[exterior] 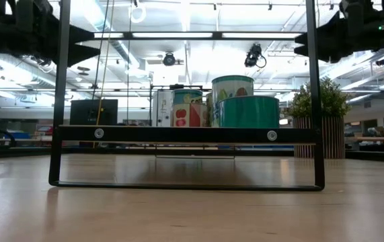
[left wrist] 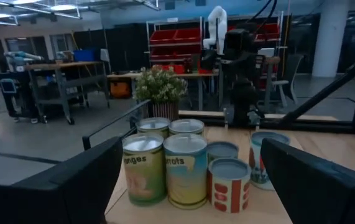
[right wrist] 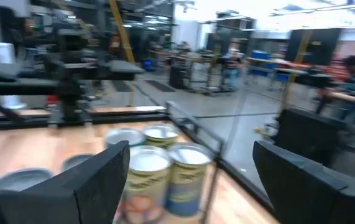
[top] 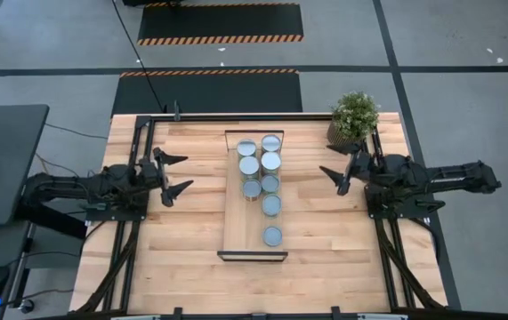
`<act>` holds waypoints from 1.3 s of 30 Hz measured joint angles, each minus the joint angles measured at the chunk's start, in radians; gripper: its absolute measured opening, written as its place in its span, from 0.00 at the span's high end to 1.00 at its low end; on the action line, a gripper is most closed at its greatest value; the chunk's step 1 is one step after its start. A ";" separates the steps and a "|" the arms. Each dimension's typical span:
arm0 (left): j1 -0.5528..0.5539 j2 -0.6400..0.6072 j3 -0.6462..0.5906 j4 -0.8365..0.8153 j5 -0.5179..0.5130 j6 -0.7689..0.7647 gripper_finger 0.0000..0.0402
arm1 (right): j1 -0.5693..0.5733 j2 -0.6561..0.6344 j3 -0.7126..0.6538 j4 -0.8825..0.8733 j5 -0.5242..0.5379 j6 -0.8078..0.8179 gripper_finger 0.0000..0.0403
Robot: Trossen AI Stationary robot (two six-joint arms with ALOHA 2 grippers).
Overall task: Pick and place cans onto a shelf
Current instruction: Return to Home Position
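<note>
At table height, nearer cans [exterior: 247,111] hide most others on the shelf [exterior: 185,134].

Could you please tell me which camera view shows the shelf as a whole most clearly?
The high view: the whole shelf lies mid-table with cans on it. The low view shows only its dark end frame, and the wrist views mostly the cans, with little of the board.

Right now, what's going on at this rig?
Nothing is being held. Eight cans stand on the shelf in the middle of the table, mostly bunched toward the end nearer the potted plant. The left pincer and right pincer hang open and empty on either side of the shelf, clear of the cans.
</note>
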 joint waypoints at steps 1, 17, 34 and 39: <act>0.000 -0.009 -0.009 0.002 -0.005 0.000 0.04 | -0.008 -0.018 0.000 -0.015 0.014 -0.001 0.14; 0.000 -0.028 -0.093 0.152 -0.195 0.083 0.04 | -0.107 -0.123 -0.003 -0.021 0.024 0.119 0.14; 0.000 -0.028 -0.094 0.117 -0.196 0.069 0.04 | -0.154 -0.144 -0.164 0.263 0.114 0.153 0.14; 0.000 -0.028 -0.094 0.088 -0.195 -0.002 0.04 | -0.154 -0.142 -0.164 0.252 0.130 0.160 0.14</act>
